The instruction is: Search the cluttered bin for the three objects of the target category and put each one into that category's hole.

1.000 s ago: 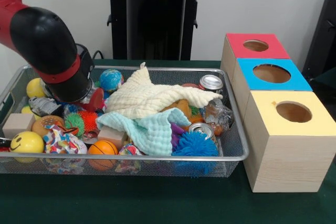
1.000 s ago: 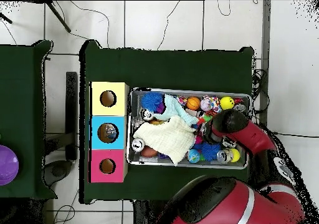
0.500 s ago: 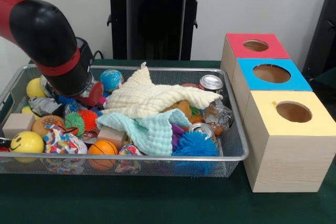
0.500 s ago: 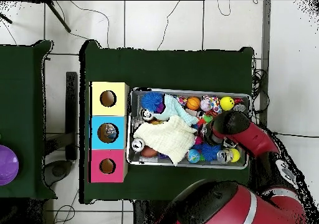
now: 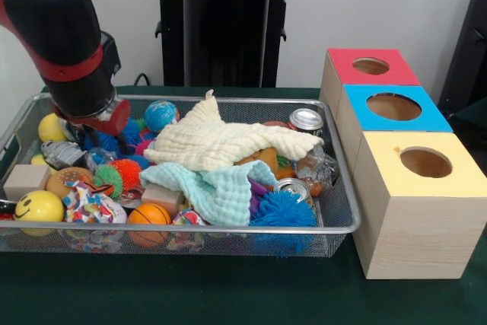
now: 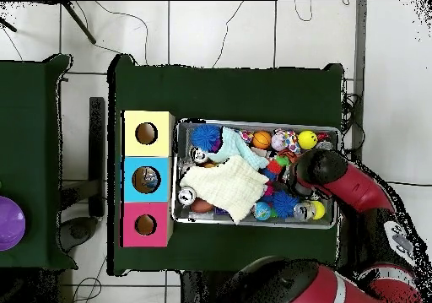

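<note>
A wire bin (image 5: 228, 227) holds mixed toys. A cream cloth (image 5: 221, 142) and a mint cloth (image 5: 221, 192) lie over its middle. Two silver cans (image 5: 307, 119) (image 5: 291, 186) show at the right end, beside a blue spiky ball (image 5: 283, 209). A basketball (image 5: 149, 215), a smiley ball (image 5: 38, 206), a globe ball (image 5: 160, 115) and a wooden block (image 5: 24, 180) lie toward the left. My gripper (image 5: 103, 121) hangs over the bin's left end, just above blue and orange spiky toys (image 5: 114, 176); its tip is hidden by the arm. In the overhead view the gripper (image 6: 295, 180) is over the bin's (image 6: 257, 122) right part.
Three wooden boxes stand in a row right of the bin, each with a round hole on top: red (image 5: 370, 66), blue (image 5: 393, 106), yellow (image 5: 424, 162). From above they show as yellow (image 6: 146, 133), blue (image 6: 146, 180), red (image 6: 146, 224). The black pedestal (image 5: 221, 28) stands behind.
The arm has risen out of the clutter and shifted slightly toward the bin's left end. The toys and cloths lie as before.
</note>
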